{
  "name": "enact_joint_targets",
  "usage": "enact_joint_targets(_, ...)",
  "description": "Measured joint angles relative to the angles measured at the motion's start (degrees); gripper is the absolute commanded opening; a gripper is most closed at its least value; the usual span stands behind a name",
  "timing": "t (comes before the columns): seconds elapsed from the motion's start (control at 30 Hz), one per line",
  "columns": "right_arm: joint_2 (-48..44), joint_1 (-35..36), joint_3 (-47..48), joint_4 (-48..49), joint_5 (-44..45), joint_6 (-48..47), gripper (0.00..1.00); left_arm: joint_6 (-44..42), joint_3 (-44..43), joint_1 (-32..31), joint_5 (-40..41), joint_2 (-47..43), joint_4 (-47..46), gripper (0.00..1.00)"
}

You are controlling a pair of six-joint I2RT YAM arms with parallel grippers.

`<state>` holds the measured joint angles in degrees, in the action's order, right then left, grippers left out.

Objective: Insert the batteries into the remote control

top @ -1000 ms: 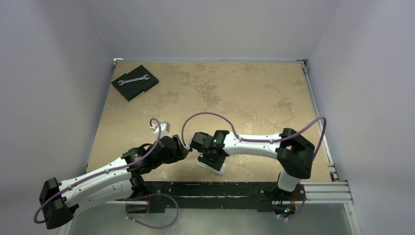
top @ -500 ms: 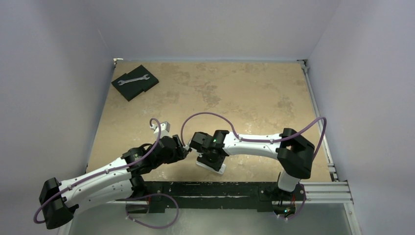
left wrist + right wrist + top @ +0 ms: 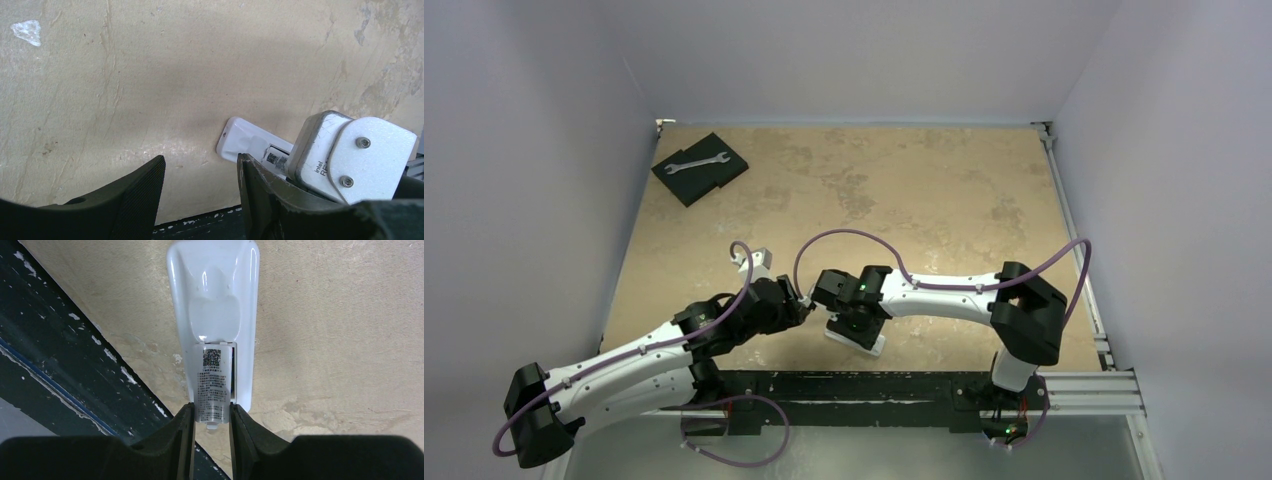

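Right fingers (image 3: 182, 445) pinch the labelled cover (image 3: 212, 385) at the remote control's (image 3: 215, 285) bottom end. It runs lengthwise straight up-frame. Left fingers (image 3: 130, 200) are spread and empty.

the left arm (image 3: 624, 365) runs from its base at the near left corner up and to the right, forearm low, and the left gripper (image 3: 799, 305) points toward the right wrist – its dark fingers (image 3: 130, 200) are spread wide with nothing between them. the right arm (image 3: 954, 295) rises from its base, folds at a black elbow and stretches leftward, wrist bent so the right gripper (image 3: 856, 328) points down. its fingers (image 3: 182, 440) are drawn in narrow, pressed against both sides of the remote control's labelled cover. the two grippers sit just beside each other.
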<state>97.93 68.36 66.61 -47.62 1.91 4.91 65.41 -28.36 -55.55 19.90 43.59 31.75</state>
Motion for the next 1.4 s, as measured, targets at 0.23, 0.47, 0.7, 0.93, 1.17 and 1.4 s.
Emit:
enact_joint_targets(0.23, 0.0, 0.0, 0.0, 0.0, 0.0, 0.0, 0.18, 0.0, 0.0, 0.0, -0.2, 0.0, -0.7, 0.54)
enact_joint_targets(0.47, 0.0, 0.0, -0.3, 0.0, 0.0, 0.0, 0.18, 0.0, 0.0, 0.0, -0.2, 0.1, -0.8, 0.54)
enact_joint_targets(0.7, -0.1, 0.0, -0.5, 0.0, 0.0, 0.0, 0.19, 0.0, 0.0, 0.0, -0.2, 0.9, -0.8, 0.54)
enact_joint_targets(0.93, -0.1, 0.0, -0.6, 0.2, 0.0, 0.1, 0.19, 0.0, 0.0, 0.0, -0.2, 0.9, -0.8, 0.54)
enact_joint_targets(1.17, -0.1, 0.0, -1.1, 0.5, -0.2, 0.7, 0.2, 0.0, 0.0, 0.0, -0.2, 0.3, -0.8, 0.54)
enact_joint_targets(1.4, -0.1, 0.0, -1.1, 0.7, -0.1, 1.7, 0.21, 0.0, 0.0, 0.0, -0.2, 0.2, -0.8, 0.54)
